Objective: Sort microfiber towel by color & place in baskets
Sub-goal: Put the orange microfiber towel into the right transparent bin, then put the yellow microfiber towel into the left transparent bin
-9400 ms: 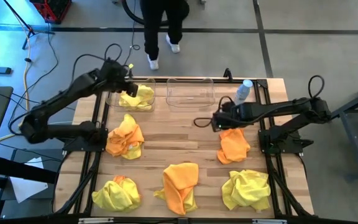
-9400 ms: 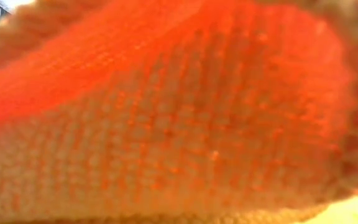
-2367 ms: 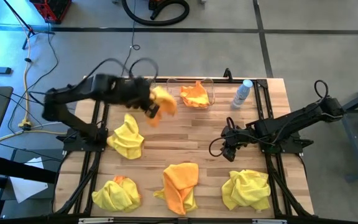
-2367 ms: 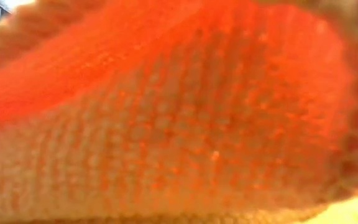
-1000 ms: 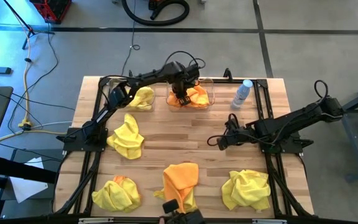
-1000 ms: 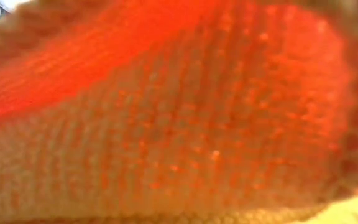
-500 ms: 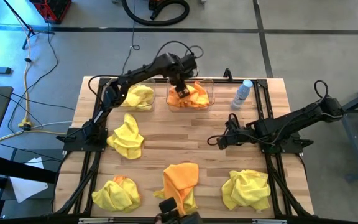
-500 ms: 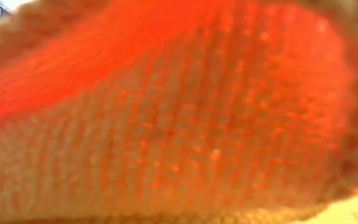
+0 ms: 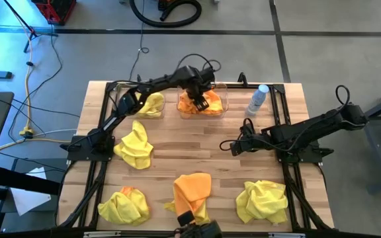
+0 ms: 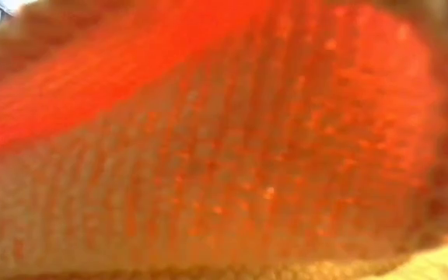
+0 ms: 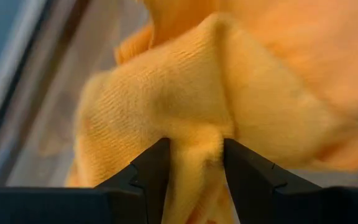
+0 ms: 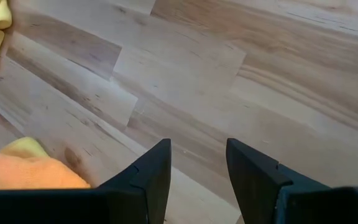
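Left gripper (image 9: 198, 99) over back-edge orange basket (image 9: 203, 114), jaws part open over orange towel (image 11: 229, 112); right gripper (image 9: 233, 147) released mid-desk.

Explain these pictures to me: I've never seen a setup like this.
Two dark robot arms work at a wooden table, sorting cloths by color into two clear baskets. The overhead picture shows everything. The left end effector is in the right-hand basket, part open over an orange towel, as its own wrist camera shows close up. The other basket holds a yellow towel. The right end effector waits open and empty above bare wood. Four more cloths and a small bottle lie on the table. The table-level camera is blocked by orange fabric.
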You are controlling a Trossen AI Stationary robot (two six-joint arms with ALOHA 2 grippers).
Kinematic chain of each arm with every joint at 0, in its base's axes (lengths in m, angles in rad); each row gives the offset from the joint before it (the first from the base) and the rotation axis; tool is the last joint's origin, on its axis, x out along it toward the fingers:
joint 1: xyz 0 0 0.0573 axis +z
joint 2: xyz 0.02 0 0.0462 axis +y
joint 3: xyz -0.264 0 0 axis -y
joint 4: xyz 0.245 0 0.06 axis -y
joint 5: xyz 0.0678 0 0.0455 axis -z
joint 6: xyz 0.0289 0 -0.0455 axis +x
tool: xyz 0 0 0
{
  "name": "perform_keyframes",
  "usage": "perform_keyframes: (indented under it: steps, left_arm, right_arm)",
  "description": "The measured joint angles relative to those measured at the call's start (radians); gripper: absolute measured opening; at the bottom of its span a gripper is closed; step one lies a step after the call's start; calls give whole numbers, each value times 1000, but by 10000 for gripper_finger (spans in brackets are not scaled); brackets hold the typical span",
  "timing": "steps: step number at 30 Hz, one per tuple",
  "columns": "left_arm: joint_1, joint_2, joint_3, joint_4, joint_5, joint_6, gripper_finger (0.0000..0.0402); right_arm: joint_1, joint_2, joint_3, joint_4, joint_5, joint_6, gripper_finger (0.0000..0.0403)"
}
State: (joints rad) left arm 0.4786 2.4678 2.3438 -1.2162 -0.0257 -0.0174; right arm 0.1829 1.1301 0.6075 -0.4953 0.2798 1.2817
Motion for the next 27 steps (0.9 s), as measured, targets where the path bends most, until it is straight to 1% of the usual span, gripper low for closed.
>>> perform_keyframes:
  steps: [4, 9, 13, 21, 25, 27]
  left_arm:
    - [5, 38, 0, 9, -1, -24, 138]
    - [6, 36, 0, -5, 3, -43, 138]
    - [6, -27, 12, -9, -16, -61, 138]
    - [-10, -192, 11, -36, -30, -124, 138]
    - [-69, -249, 9, -139, -32, -147, 138]
    - [-116, -265, 8, -160, -40, -169, 138]
  right_arm:
    - [0, 0, 0, 1, 0, -4, 148]
    - [0, 0, 0, 0, -2, -7, 148]
    - [1, 0, 0, 0, -27, -63, 148]
    - [1, 0, 0, 0, -29, -266, 148]
    - [1, 0, 0, 8, -66, -320, 148]
    - [1, 0, 0, 8, -89, -332, 148]
